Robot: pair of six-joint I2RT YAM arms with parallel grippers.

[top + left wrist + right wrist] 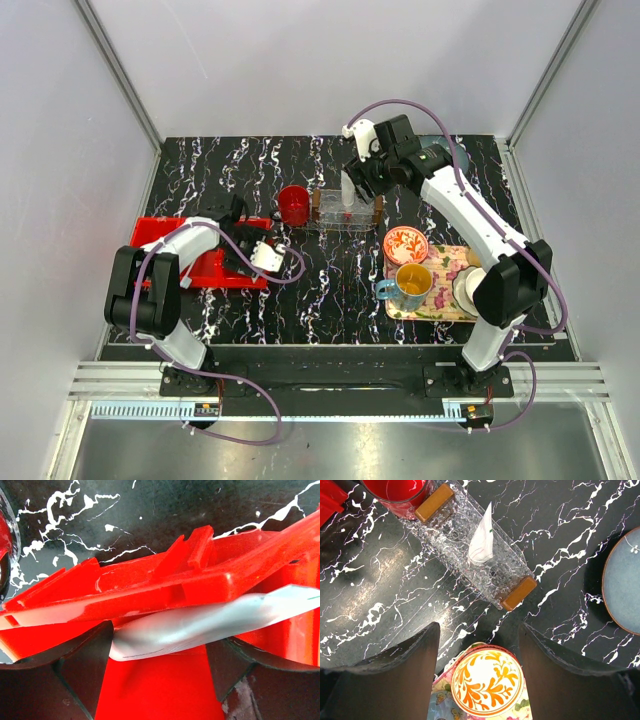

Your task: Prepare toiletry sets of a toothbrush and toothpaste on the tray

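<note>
Left wrist showed left fingers [82,675] wide around a toothpaste tube [180,627] in the red bin [165,690]; right fingers [395,680] gaped wide near the tray [505,572].

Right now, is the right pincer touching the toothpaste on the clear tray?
Apart. Right wrist view: open right pincer, bare table shows between it and the toothpaste.

No legible text, brand or number in any view.
- toothpaste tube [481,540] standing on the tray [512,567]: small green mark on the white face, too small to read.
- second toothpaste tube [200,625] over the red bin [165,585]: faint teal print near one end, blurred.
- small tags [207,407] on the base rail: unreadable.
</note>
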